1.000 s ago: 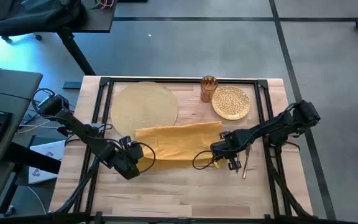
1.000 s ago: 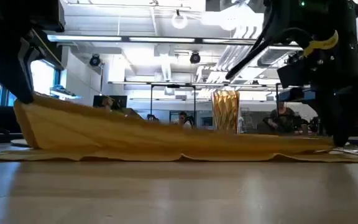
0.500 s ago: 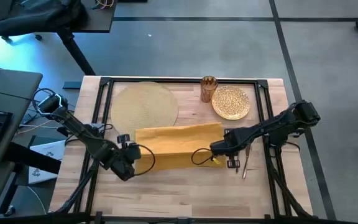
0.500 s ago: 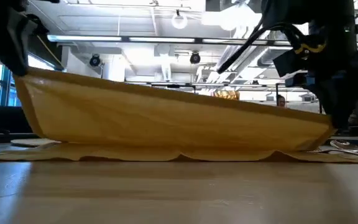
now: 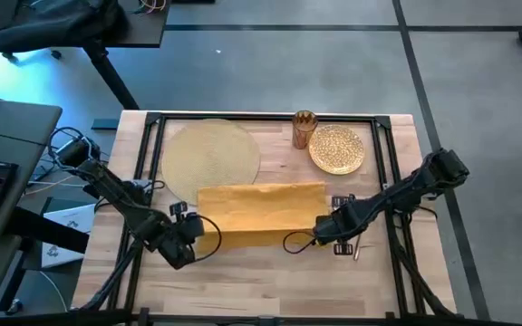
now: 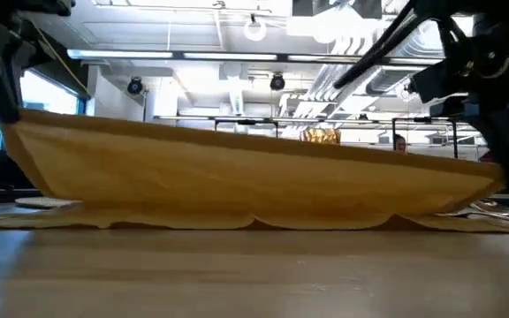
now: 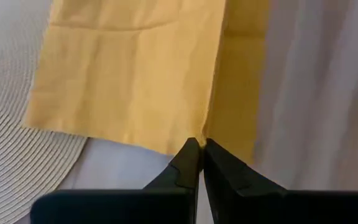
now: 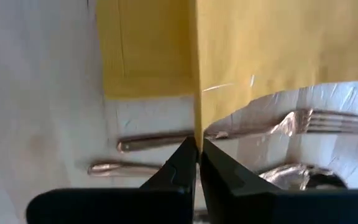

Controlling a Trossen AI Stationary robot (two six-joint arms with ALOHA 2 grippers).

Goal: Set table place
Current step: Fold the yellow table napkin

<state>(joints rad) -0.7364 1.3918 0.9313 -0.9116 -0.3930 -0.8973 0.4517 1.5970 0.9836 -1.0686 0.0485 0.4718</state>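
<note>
Left gripper [image 5: 191, 237] and right gripper [image 5: 323, 234] each pinch a near corner of the yellow napkin [image 5: 261, 210], lifting its edge off the desk [image 5: 270, 285].

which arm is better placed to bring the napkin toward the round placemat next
Left, though both are needed. The left gripper is shut on the napkin corner nearest the placemat; the right gripper pinches the far corner, beside the cutlery.
</note>
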